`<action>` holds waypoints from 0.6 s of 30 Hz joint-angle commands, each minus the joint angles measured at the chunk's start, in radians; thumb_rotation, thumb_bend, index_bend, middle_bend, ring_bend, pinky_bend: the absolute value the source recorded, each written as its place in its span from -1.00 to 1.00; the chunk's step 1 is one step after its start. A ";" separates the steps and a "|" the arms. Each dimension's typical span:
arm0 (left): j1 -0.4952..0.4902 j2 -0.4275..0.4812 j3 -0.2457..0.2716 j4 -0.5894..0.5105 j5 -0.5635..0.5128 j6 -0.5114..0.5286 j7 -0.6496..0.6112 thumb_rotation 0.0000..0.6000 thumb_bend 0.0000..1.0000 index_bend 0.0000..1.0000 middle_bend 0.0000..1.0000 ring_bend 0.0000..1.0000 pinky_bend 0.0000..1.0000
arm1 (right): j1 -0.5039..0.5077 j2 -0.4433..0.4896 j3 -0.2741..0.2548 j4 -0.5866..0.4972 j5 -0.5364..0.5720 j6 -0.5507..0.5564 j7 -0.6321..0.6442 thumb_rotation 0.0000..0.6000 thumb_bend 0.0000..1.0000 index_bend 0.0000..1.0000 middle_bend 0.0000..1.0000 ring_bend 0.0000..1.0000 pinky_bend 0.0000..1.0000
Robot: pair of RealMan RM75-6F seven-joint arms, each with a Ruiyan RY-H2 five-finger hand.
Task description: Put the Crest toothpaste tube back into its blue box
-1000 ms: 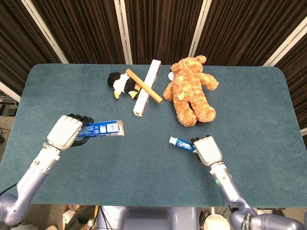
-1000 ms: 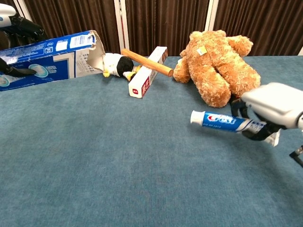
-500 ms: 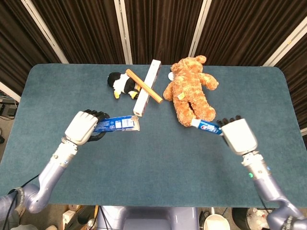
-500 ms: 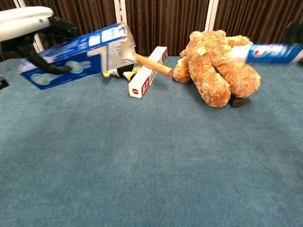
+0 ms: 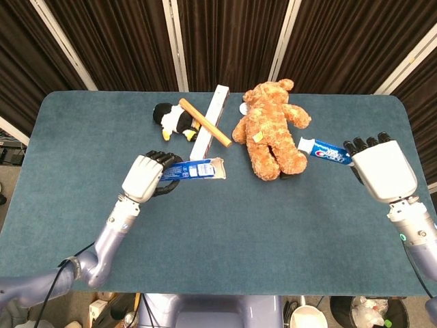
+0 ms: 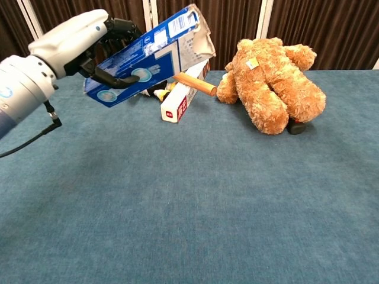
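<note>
You've lifted both off the counter: left robot hand grips the blue box, right robot hand pinches the toothpaste tube, so next align cap with the open end.

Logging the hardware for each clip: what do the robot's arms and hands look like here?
Both arms are glossy silver-grey tubes with rounded joints. The left hand and right hand have smooth off-white shells on the back and black fingers. A thin black cable runs along the left arm; a small green light shows on the right forearm.
</note>
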State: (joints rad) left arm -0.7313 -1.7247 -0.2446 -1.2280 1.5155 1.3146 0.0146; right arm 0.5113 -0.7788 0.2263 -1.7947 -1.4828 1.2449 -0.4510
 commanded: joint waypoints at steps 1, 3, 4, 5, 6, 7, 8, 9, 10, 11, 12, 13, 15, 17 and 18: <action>-0.023 -0.069 -0.013 0.083 0.032 0.054 -0.073 1.00 -0.16 -0.21 0.05 -0.07 -0.01 | -0.001 0.018 0.000 -0.001 -0.039 0.013 0.013 1.00 -0.19 0.35 0.42 0.34 0.11; -0.031 -0.092 -0.022 0.112 0.030 0.063 -0.095 1.00 -0.16 -0.21 0.05 -0.07 -0.01 | -0.001 0.026 -0.002 -0.003 -0.065 0.020 0.019 1.00 -0.19 0.35 0.42 0.34 0.11; -0.036 -0.102 -0.028 0.125 0.029 0.067 -0.104 1.00 -0.16 -0.21 0.05 -0.07 -0.01 | -0.001 0.030 -0.003 -0.004 -0.075 0.023 0.021 1.00 -0.19 0.35 0.42 0.34 0.11; -0.042 -0.113 -0.035 0.136 0.028 0.072 -0.113 1.00 -0.16 -0.21 0.05 -0.07 -0.01 | -0.001 0.035 -0.004 -0.007 -0.087 0.025 0.024 1.00 -0.19 0.35 0.42 0.34 0.11; -0.046 -0.123 -0.041 0.144 0.026 0.077 -0.122 1.00 -0.16 -0.21 0.05 -0.07 -0.01 | -0.001 0.038 -0.005 -0.010 -0.097 0.027 0.025 1.00 -0.19 0.35 0.42 0.34 0.11; -0.051 -0.133 -0.047 0.148 0.023 0.081 -0.132 1.00 -0.16 -0.21 0.05 -0.07 -0.01 | 0.000 0.041 -0.005 -0.013 -0.106 0.029 0.025 1.00 -0.19 0.35 0.42 0.34 0.11; -0.056 -0.142 -0.053 0.153 0.022 0.084 -0.137 1.00 -0.16 -0.21 0.05 -0.07 -0.01 | 0.001 0.044 -0.005 -0.019 -0.114 0.030 0.024 1.00 -0.19 0.35 0.42 0.34 0.11; -0.061 -0.149 -0.057 0.157 0.021 0.085 -0.138 1.00 -0.16 -0.21 0.05 -0.07 -0.01 | 0.001 0.047 -0.005 -0.024 -0.120 0.031 0.023 1.00 -0.19 0.35 0.42 0.34 0.11; -0.066 -0.156 -0.059 0.160 0.019 0.084 -0.138 1.00 -0.16 -0.21 0.05 -0.07 -0.01 | 0.002 0.049 -0.004 -0.030 -0.123 0.032 0.022 1.00 -0.19 0.35 0.42 0.34 0.11; -0.070 -0.160 -0.061 0.163 0.019 0.083 -0.137 1.00 -0.16 -0.21 0.05 -0.07 -0.01 | 0.002 0.051 -0.003 -0.037 -0.125 0.031 0.020 1.00 -0.19 0.35 0.42 0.34 0.11; -0.075 -0.164 -0.062 0.166 0.019 0.083 -0.134 1.00 -0.16 -0.21 0.05 -0.07 -0.01 | 0.003 0.053 -0.002 -0.042 -0.127 0.031 0.018 1.00 -0.19 0.35 0.42 0.34 0.11; -0.079 -0.167 -0.063 0.169 0.019 0.081 -0.131 1.00 -0.16 -0.21 0.05 -0.07 -0.01 | 0.004 0.054 -0.001 -0.048 -0.129 0.030 0.015 1.00 -0.19 0.35 0.42 0.34 0.11; -0.088 -0.174 -0.067 0.170 0.015 0.074 -0.124 1.00 -0.16 -0.21 0.05 -0.07 -0.01 | 0.006 0.059 0.002 -0.062 -0.133 0.029 0.007 1.00 -0.19 0.35 0.42 0.34 0.11; -0.097 -0.176 -0.070 0.169 0.016 0.069 -0.114 1.00 -0.16 -0.21 0.05 -0.07 -0.01 | 0.008 0.062 0.004 -0.073 -0.139 0.029 0.004 1.00 -0.19 0.35 0.42 0.34 0.11; -0.104 -0.177 -0.071 0.168 0.017 0.066 -0.103 1.00 -0.16 -0.21 0.05 -0.07 -0.01 | 0.010 0.064 0.006 -0.079 -0.145 0.030 -0.001 1.00 -0.19 0.35 0.42 0.34 0.11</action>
State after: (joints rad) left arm -0.8280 -1.8995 -0.3134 -1.0591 1.5316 1.3848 -0.0980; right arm 0.5191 -0.7177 0.2297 -1.8684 -1.6223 1.2744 -0.4473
